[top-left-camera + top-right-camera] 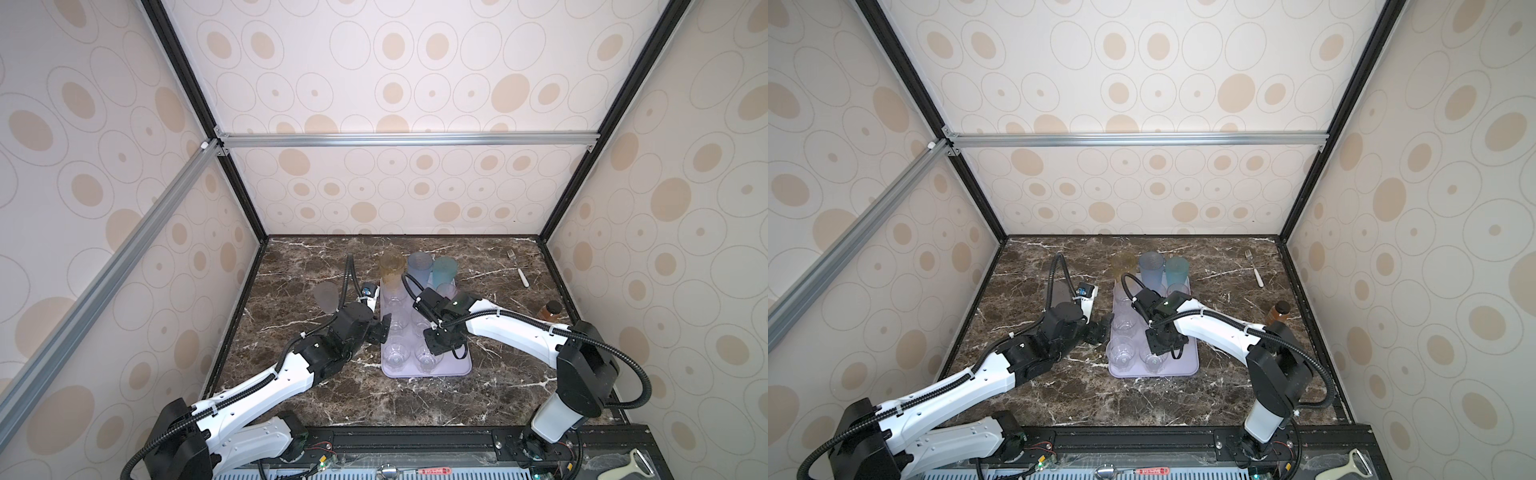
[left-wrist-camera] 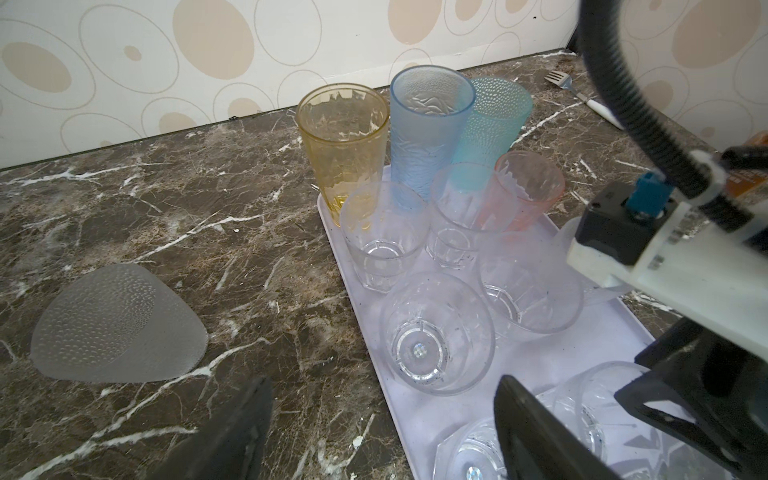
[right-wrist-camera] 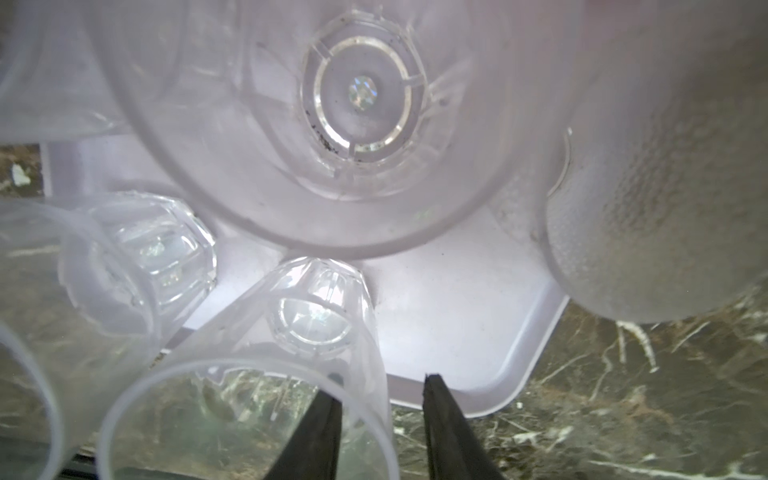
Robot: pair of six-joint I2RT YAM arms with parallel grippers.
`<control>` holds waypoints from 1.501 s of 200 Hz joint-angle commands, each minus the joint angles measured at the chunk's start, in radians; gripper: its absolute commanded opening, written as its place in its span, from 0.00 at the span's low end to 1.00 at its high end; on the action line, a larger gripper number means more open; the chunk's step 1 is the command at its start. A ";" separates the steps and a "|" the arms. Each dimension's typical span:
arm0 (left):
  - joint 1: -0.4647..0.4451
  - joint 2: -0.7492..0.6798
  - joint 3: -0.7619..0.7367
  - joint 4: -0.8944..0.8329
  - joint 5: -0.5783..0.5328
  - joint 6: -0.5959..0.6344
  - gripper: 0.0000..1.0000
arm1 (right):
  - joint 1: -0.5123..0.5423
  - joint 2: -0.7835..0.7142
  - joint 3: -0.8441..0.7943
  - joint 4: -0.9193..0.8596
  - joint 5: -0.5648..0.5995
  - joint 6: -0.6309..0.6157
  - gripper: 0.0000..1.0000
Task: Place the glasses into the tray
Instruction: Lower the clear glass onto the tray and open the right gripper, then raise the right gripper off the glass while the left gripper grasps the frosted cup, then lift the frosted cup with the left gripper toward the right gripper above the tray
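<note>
- The right claw has its 2 black fingers parted, 1 inside and 1 outside the rim of a short clear faceted plastic tumbler. The wall runs between them with a gap beside the outer finger, so nothing is clamped.
- That tumbler stands upright on the flat pale lavender rectangular tray, by the tray's near edge.
- Next to it on the tray stands a larger clear round tumbler. A frosted dimpled tumbler shows beside that, its foot hidden.
- The left claw hangs at the tray's left rim. Its jaws are spread wide and empty, 1 finger above the tray and 1 above the counter.
- At the tray's far end 3 tall tumblers stand side by side: a tall amber tumbler, a tall grey-blue textured tumbler and a tall teal dimpled tumbler.
- A small pink tumbler stands on the tray just in front of the teal one.
- More short clear tumblers fill the tray from there toward its near end.
- 1 grey frosted tumbler is off the tray, on the dark brown marble counter to the tray's left, seemingly on its side.
- Right of the tray and well apart from it lie a white-handled metal fork and an amber bottle with a dark cap.
</note>
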 commanded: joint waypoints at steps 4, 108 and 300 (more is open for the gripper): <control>0.042 0.014 0.072 -0.091 -0.001 -0.025 0.81 | 0.006 -0.075 0.070 -0.064 0.041 0.003 0.38; 0.670 0.134 0.225 -0.185 0.365 0.088 0.53 | -0.058 -0.088 0.165 0.149 0.003 0.067 0.38; 0.707 0.534 0.473 -0.323 0.214 0.212 0.28 | -0.056 -0.054 0.098 0.208 -0.053 0.086 0.37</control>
